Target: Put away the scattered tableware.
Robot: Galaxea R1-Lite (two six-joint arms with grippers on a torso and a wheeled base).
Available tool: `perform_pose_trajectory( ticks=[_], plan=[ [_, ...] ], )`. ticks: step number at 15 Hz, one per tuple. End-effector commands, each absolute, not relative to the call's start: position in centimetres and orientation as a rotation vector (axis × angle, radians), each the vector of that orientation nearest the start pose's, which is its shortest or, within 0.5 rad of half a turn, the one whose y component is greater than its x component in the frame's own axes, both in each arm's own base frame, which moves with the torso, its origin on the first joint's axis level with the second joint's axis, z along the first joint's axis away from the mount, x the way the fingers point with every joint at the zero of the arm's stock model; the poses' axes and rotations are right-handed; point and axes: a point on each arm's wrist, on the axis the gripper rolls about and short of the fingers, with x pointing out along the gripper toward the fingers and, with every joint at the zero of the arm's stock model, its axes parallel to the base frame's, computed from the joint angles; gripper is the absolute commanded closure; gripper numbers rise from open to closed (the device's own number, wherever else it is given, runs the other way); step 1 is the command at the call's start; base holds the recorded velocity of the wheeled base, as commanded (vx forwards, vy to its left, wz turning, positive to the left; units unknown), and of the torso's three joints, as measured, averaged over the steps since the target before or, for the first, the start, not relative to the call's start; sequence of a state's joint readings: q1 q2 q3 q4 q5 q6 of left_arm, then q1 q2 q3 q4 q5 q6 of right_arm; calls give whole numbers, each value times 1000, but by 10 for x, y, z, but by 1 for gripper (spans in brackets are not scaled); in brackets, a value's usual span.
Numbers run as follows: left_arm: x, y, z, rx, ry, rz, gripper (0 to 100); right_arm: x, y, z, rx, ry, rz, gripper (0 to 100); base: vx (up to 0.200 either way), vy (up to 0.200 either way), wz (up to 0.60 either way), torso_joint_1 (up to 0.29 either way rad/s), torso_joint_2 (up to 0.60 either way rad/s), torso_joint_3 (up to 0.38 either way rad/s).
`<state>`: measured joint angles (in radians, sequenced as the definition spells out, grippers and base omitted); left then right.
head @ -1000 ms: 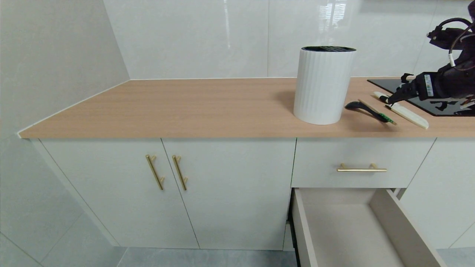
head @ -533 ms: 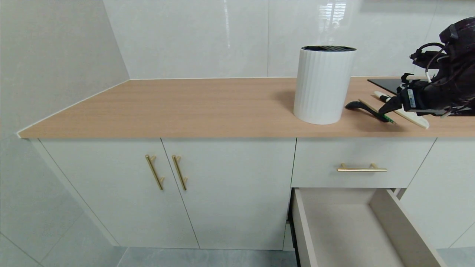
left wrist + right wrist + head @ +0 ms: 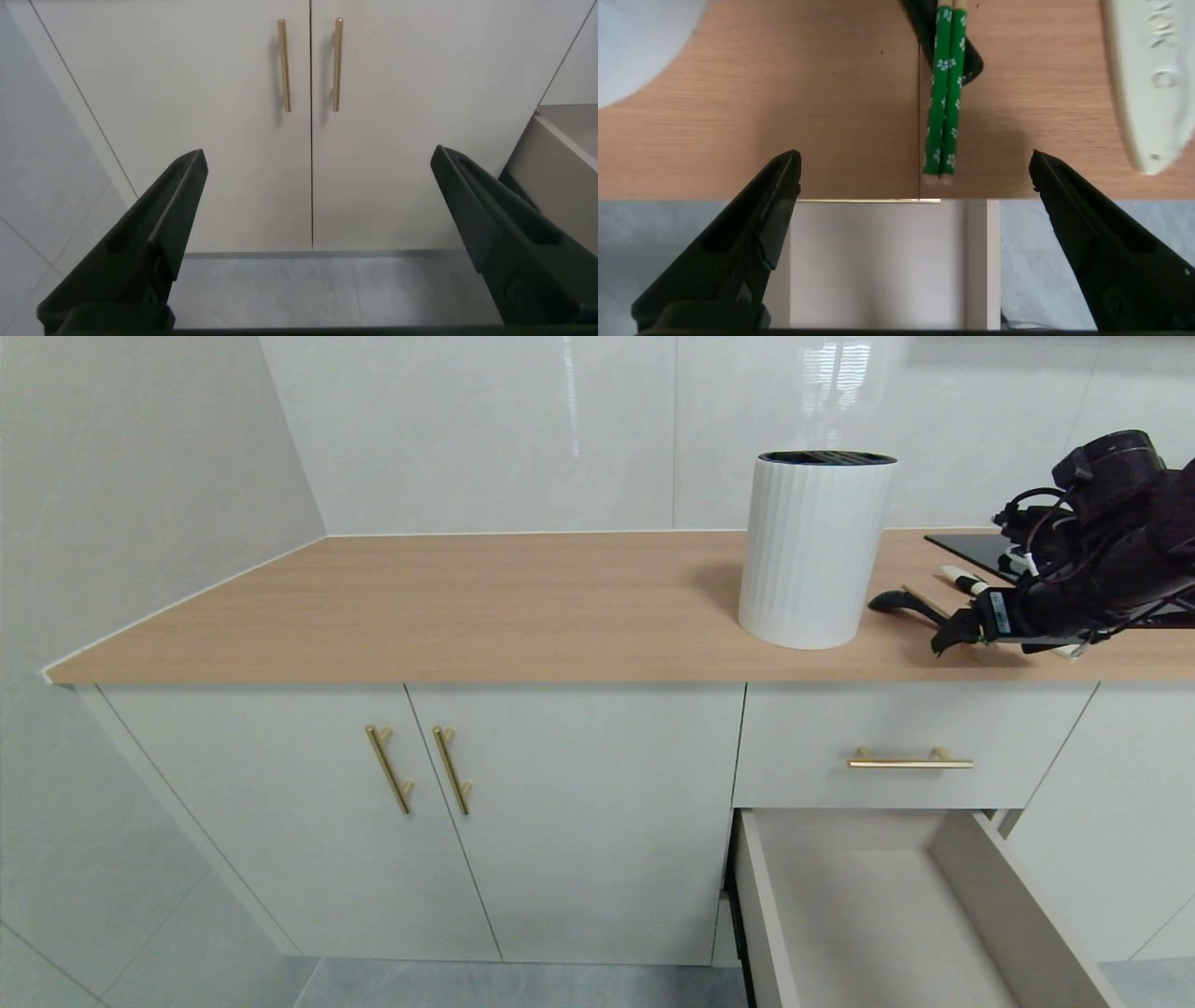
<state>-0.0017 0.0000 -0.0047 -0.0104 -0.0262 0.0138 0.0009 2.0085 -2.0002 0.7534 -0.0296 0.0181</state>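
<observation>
Left gripper (image 3: 318, 164) spread wide, empty, facing cabinet doors (image 3: 392, 140). Wooden countertop (image 3: 467, 607), tiled wall (image 3: 467, 429) behind. White ribbed holder (image 3: 810, 555) upright. Just right of it a black spoon (image 3: 894, 602), its handle hidden behind the right gripper (image 3: 945, 639). That gripper is spread, empty, just above the green-tipped chopsticks (image 3: 945, 89), which lie across the spoon near the counter edge. White utensil (image 3: 1148, 84) cut off, type unclear. Drawer (image 3: 775, 915) open below, cut off.
</observation>
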Motion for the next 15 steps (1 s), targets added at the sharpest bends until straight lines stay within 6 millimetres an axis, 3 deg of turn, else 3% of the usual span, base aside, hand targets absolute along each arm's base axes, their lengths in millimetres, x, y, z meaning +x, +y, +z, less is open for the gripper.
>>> perform_pose_trajectory(
  ticks=[1, 12, 13, 15],
  plan=[
    [-23, -1, 78, 14, -14, -28, 0, 381, 0, 269, 6, 776, -33, 0, 0, 0, 0, 0, 0, 0],
    [-23, -1, 78, 14, -14, -28, 0, 390, -11, 266, 43, 735, -71, 0, 0, 0, 0, 0, 0, 0],
    [-23, -1, 78, 16, -14, -28, 0, 390, -11, 266, 43, 737, -71, 100, 0, 0, 0, 0, 0, 0],
    [-23, -1, 78, 14, -14, -28, 0, 389, -11, 267, 42, 734, -69, 100, 0, 0, 0, 0, 0, 0]
  ],
)
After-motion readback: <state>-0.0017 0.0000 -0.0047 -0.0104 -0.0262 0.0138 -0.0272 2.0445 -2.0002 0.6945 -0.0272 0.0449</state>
